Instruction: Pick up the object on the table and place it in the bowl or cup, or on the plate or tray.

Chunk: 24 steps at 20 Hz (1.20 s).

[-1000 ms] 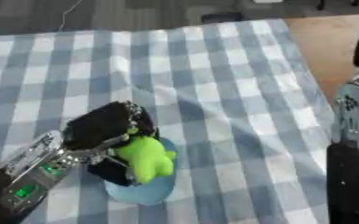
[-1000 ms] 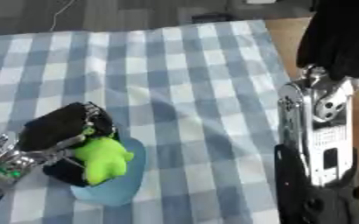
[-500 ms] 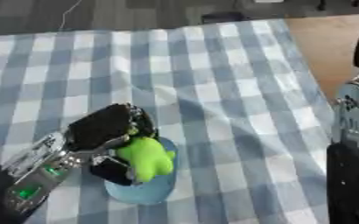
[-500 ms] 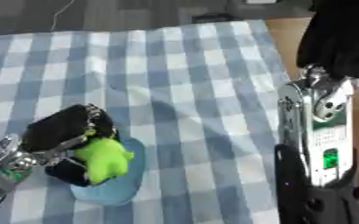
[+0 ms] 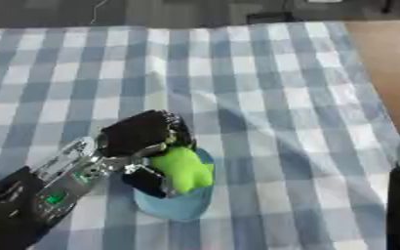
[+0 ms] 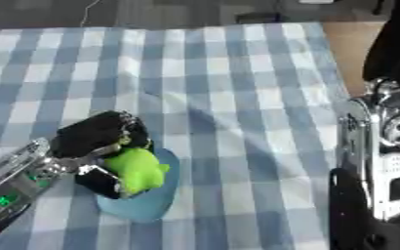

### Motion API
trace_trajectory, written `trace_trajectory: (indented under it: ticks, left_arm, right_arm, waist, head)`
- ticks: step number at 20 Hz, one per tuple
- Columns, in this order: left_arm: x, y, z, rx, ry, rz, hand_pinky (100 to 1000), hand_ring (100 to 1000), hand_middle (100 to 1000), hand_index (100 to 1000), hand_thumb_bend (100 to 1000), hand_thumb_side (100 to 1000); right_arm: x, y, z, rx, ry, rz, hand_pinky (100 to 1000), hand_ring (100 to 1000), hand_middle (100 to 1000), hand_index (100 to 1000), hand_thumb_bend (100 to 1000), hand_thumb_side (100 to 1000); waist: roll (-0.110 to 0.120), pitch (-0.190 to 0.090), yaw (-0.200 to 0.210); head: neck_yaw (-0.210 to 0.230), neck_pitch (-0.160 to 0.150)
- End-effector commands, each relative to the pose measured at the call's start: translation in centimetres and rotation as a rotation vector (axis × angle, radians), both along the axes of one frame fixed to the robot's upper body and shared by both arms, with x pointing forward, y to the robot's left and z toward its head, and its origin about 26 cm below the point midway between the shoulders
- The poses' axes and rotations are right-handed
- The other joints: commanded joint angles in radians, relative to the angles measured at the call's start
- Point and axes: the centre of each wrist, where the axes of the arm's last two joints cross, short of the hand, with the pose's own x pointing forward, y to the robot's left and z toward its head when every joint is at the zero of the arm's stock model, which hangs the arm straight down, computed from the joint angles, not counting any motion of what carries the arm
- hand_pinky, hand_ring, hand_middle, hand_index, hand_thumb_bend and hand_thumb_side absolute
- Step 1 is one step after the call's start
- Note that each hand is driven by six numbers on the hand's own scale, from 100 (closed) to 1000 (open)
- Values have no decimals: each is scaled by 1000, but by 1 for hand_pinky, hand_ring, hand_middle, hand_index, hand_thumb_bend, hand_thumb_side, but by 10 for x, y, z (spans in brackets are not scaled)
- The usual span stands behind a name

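A bright green soft toy [image 5: 183,169] sits over a light blue plate [image 5: 179,205] near the front left of the table. My left hand [image 5: 140,139] comes in from the lower left, its black fingers curled round the toy from above and from the left. Whether the toy rests on the plate I cannot tell. The right arm [image 6: 381,161] shows, as a silver and black forearm along the right edge; its hand is partly in view.
A blue and white checked cloth [image 5: 237,73] covers the table. The table's bare wooden top shows past the cloth's right edge. Dark cables and objects sit beyond the far edge.
The whole picture has shifted a little, so the camera has moved. My left hand stays curled round the green toy over the plate.
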Motion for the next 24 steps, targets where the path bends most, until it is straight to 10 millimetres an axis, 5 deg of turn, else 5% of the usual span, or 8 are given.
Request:
trace_trajectory:
  ticks: [1, 6, 19, 24]
  left_arm:
    - [1, 3, 5, 57, -22, 17, 146, 327, 323, 490, 100, 993]
    - [1, 3, 3, 135, -13, 30, 373, 532, 516, 607, 182, 1000]
    - [0, 2, 7, 205, -5, 44, 500, 612, 614, 649, 288, 1000]
    - [1, 3, 7, 220, -5, 53, 736, 762, 750, 691, 343, 1000]
  right_arm:
    - [-3, 0, 8, 3, -29, 8, 339, 413, 825, 1000, 100, 825]
    - [-3, 0, 8, -2, -28, 11, 339, 413, 825, 1000, 100, 824]
    - [-3, 0, 8, -3, -30, 15, 339, 413, 825, 1000, 100, 824]
    - [-3, 1, 8, -4, -29, 16, 339, 413, 825, 1000, 100, 825]
  waist:
    - [-1, -11, 2]
    - [-2, -12, 3]
    - [0, -12, 1]
    - [0, -12, 1]
  head:
    - [11, 0]
    - [4, 0]
    - [2, 0]
    - [3, 0]
